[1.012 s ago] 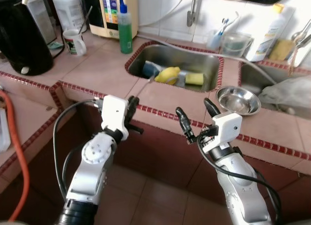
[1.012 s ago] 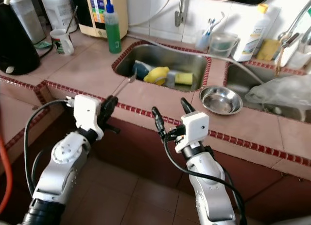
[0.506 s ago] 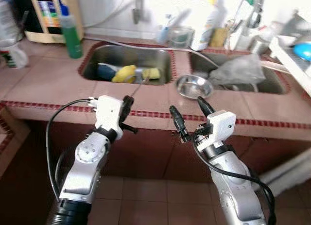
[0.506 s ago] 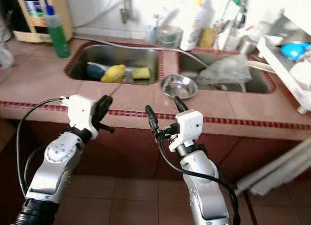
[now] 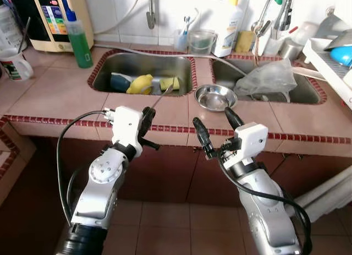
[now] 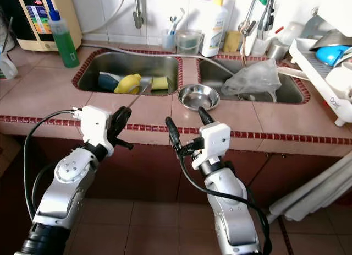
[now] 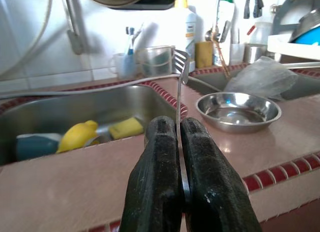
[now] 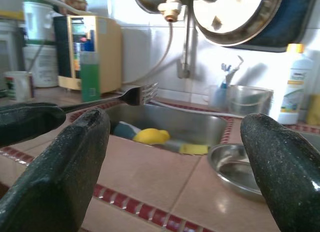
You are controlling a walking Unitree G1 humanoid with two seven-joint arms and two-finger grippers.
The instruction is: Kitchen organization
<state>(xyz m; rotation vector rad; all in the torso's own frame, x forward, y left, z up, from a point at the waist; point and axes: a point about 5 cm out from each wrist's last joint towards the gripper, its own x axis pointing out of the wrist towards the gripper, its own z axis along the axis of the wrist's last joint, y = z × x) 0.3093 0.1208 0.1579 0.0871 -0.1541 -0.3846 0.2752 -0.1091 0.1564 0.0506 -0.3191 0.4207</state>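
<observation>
Two grippers hang before a pink tiled counter [image 5: 55,95] with two steel sinks. The left gripper [image 5: 146,118] is clamped on one fork [image 7: 179,86], a thin, shiny metal piece whose slim handle is pinched between the black fingers [image 7: 155,182] and whose tines point up and forward past the fingertips, over the counter's red-trimmed edge. The right gripper [image 5: 213,127] has its two long, rough-textured black fingers spread wide with nothing between them, just beside the fork hand and level with it. Ahead of the right gripper, one round steel bowl [image 5: 215,97] sits on the counter strip between the sinks. Beyond the fork's tines, the nearer sink [image 5: 110,68] holds one yellow rounded thing [image 5: 140,83], one yellow sponge [image 5: 170,83] and something blue (too unclear to name). One green bottle [image 5: 80,34] stands further off to the left.
</observation>
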